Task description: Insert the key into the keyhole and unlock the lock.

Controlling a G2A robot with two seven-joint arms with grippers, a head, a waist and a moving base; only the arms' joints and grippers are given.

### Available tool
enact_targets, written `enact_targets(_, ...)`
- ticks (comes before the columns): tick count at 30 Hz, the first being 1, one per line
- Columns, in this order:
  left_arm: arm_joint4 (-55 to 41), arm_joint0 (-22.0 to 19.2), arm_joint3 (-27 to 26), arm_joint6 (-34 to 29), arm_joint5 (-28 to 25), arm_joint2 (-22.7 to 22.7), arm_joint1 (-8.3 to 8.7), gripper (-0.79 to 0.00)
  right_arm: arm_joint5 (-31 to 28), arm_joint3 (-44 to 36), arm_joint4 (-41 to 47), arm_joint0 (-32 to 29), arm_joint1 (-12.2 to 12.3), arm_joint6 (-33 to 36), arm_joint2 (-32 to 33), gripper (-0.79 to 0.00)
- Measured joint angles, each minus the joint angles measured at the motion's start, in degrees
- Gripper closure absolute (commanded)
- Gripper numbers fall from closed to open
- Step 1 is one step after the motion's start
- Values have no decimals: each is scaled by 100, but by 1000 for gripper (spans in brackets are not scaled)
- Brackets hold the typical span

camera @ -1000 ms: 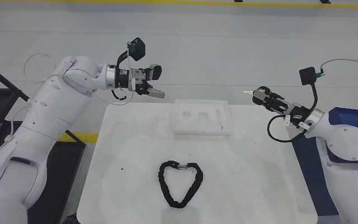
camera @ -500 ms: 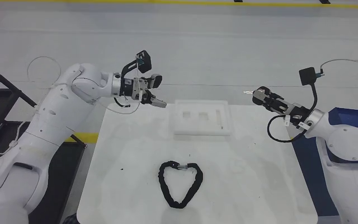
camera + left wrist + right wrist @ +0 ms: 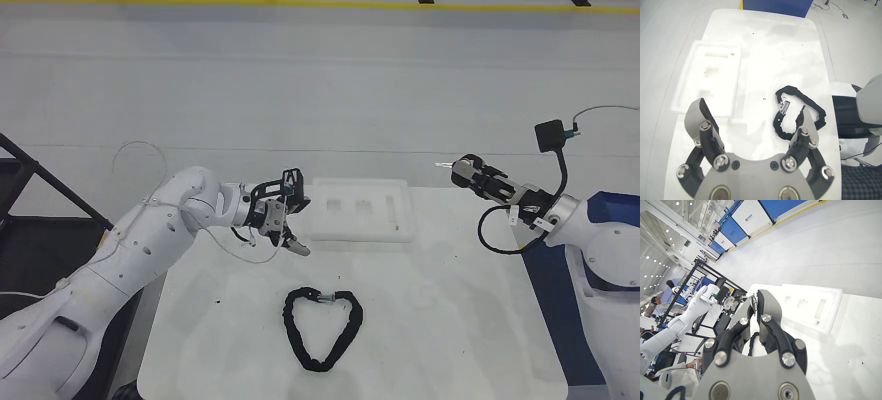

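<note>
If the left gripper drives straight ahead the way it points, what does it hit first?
Likely bare table between the foam tray and the chain lock, though depth is unclear.

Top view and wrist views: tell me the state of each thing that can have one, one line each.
left gripper: open, above the table near the chain lock.
right gripper: shut on the key, beyond the table's far edge.
key: clamped, not in the lock.
chain lock: flat on the table, closed loop, ends joined at the silver cylinder.
foam tray: recesses look empty.
</note>
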Motion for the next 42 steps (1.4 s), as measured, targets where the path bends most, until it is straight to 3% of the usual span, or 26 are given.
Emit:
enact_targets(10,699,-70,135,930,0,733,-4,-785,0,0,0,0,0,0,0,0)
enact_targets(26,694,-68,133,923,0,727,-5,-785,0,0,0,0,0,0,0,0)
enact_targets(30,554,162,301,932,376,671,5,-785,0,0,0,0,0,0,0,0)
enact_targets(33,604,279,363,990,343,661,-21,-785,0,0,0,0,0,0,0,0)
enact_targets(35,826,364,396,1229,250,660,-55,-785,0,0,0,0,0,0,0,0)
enact_targets(42,2485,686,831,3043,203,747,-318,-785,0,0,0,0,0,0,0,0)
